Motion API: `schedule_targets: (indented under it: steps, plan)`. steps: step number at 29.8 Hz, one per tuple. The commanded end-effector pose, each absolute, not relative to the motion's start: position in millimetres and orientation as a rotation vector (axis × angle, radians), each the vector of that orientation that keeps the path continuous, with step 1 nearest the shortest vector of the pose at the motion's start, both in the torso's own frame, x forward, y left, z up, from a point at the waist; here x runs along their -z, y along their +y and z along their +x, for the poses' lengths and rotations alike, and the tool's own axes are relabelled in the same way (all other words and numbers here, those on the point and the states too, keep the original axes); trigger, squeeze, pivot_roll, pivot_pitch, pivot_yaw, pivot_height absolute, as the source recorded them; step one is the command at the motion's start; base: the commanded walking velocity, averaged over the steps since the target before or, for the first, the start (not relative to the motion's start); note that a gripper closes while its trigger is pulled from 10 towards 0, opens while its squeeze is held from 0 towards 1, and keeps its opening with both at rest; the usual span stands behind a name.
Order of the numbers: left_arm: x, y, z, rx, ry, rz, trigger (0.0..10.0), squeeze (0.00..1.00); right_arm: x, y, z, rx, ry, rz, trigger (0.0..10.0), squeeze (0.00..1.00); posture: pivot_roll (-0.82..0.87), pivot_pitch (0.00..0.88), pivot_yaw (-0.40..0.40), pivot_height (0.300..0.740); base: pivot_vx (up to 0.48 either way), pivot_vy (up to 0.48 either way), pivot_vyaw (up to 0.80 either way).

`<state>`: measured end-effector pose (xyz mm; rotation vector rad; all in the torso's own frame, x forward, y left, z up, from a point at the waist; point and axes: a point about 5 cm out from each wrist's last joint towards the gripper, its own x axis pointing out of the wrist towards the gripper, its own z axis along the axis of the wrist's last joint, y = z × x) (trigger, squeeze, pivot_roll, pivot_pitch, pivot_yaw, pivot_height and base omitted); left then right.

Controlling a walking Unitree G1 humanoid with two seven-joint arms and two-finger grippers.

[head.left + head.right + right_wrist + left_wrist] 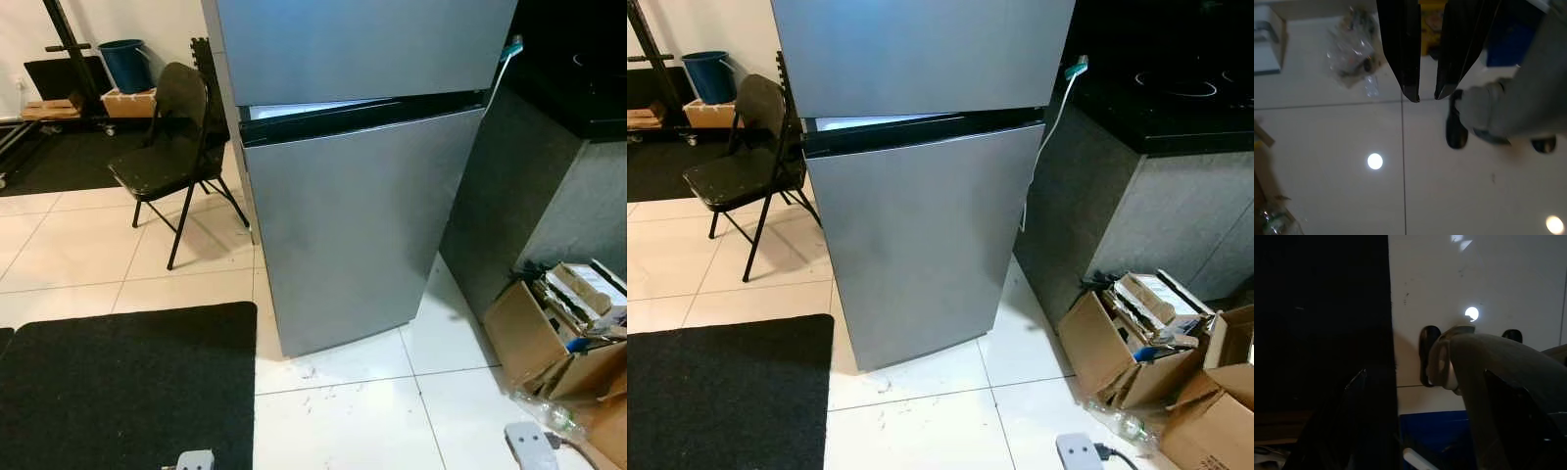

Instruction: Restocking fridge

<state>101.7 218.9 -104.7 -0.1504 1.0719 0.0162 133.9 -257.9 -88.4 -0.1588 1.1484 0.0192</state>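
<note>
A tall silver two-door fridge (353,196) stands straight ahead on the white tiles. A thin bright slit (294,110) shows at the seam between its upper and lower doors. My right gripper (1427,95) hangs pointing down at the tiled floor, its black fingers (1408,73) close together with nothing between them. In the dark left wrist view my left gripper (1440,431) hangs with its fingers (1364,431) spread wide and empty. Neither gripper is near the fridge.
A person's grey trouser leg (1518,107) and black shoe (1455,127) are close beside my arms. A black folding chair (171,147) stands left of the fridge, a black mat (127,382) at front left. Dark counter (549,186) and cardboard boxes (558,333) crowd the right.
</note>
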Motion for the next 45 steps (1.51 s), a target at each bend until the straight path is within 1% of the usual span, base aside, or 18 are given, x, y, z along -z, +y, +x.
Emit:
schedule_targets:
  steps: [1, 2, 5, 11, 15, 23, 38, 41, 44, 45]
  plan:
    - [106.3, 215.2, 99.2, -0.028, 1.080, -0.186, 10.0, 0.00, 91.3, -258.1, 126.6, -0.011, 1.179, -0.183, 10.0, 0.00, -0.05, 0.000, -0.026, 0.740, 0.000, 0.000, 0.00]
    - [106.3, 214.2, 100.1, -0.010, 1.086, -0.174, 10.0, 0.00, 91.9, -259.3, 123.7, -0.015, 1.186, -0.215, 10.0, 0.00, -0.06, 0.000, -0.027, 0.740, 0.000, 0.000, 0.00]
    - [106.3, 214.1, 100.4, 0.003, 1.093, -0.152, 10.0, 0.00, 91.2, -260.5, 124.5, -0.016, 1.177, -0.232, 10.0, 0.00, -0.06, 0.000, -0.028, 0.740, 0.000, 0.000, 0.00]
    - [107.3, 214.0, 97.3, 0.002, 1.107, -0.146, 10.0, 0.00, 90.0, -263.6, 125.1, -0.004, 1.165, -0.249, 10.0, 0.00, -0.06, 0.000, -0.032, 0.740, 0.291, 0.000, 0.00]
    - [107.8, 214.3, 95.5, 0.000, 1.113, -0.144, 10.0, 0.00, 89.9, -264.0, 124.7, -0.009, 1.167, -0.253, 10.0, 0.00, -0.06, 0.000, -0.035, 0.740, 0.312, 0.000, 0.00]
    - [108.1, 214.5, 94.3, 0.002, 1.120, -0.139, 10.0, 0.00, 90.2, -263.1, 124.3, -0.020, 1.165, -0.258, 10.0, 0.00, -0.06, 0.000, -0.032, 0.740, 0.316, 0.000, 0.52]
    - [108.1, 216.1, 93.2, 0.003, 1.127, -0.130, 10.0, 0.00, 90.2, -262.4, 125.5, 0.007, 1.152, -0.252, 10.0, 0.00, -0.06, 0.000, -0.024, 0.740, 0.317, 0.000, 0.00]
    - [108.2, 216.6, 92.6, 0.002, 1.129, -0.129, 10.0, 0.00, 89.6, -262.2, 127.4, 0.016, 1.141, -0.244, 10.0, 0.00, -0.06, 0.000, -0.023, 0.740, 0.316, 0.000, 0.00]
    - [108.3, 217.0, 91.7, 0.003, 1.131, -0.127, 10.0, 0.00, 84.4, -264.2, 140.0, 0.042, 1.092, -0.220, 10.0, 0.00, -0.06, 0.000, -0.022, 0.740, 0.315, 0.000, 0.00]
    - [108.3, 217.0, 91.7, 0.003, 1.131, -0.127, 10.0, 0.00, 84.4, -264.2, 140.0, 0.042, 1.092, -0.220, 10.0, 0.00, -0.06, 0.000, -0.022, 0.740, 0.315, 0.000, 0.00]
